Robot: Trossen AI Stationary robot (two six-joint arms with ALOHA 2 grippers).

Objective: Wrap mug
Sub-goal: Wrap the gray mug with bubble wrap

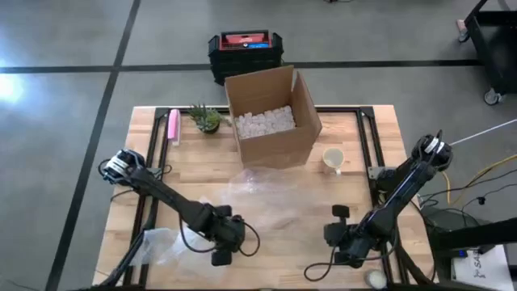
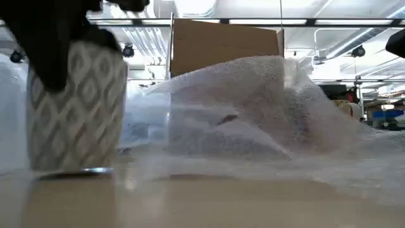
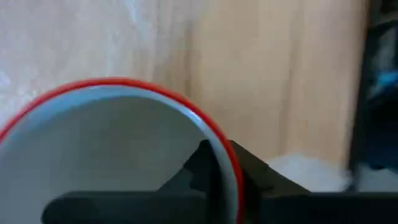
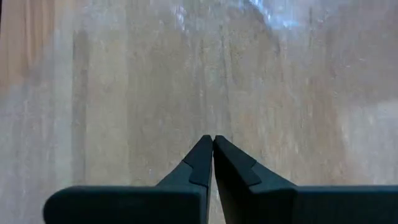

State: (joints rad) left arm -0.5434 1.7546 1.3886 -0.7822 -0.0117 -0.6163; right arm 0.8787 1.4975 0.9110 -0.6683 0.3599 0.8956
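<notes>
Mug [image 3: 112, 155] is sitting pinched in my left gripper [image 1: 222, 246], one jaw inside the red rim, down at 7 o'clock over the desk [image 1: 283, 210]; in the low view it is held just above the wood. Bubble wrap [image 1: 258, 186] is lying near centre, just short of the cardboard box [image 1: 271, 113]. I'm judging this as the carry-to-wrap step; next I'm needing to set the mug on the sheet. Right gripper [image 1: 339, 234] is waiting at 5 o'clock, jaws pressed together. Mug handle is hidden from me.
</notes>
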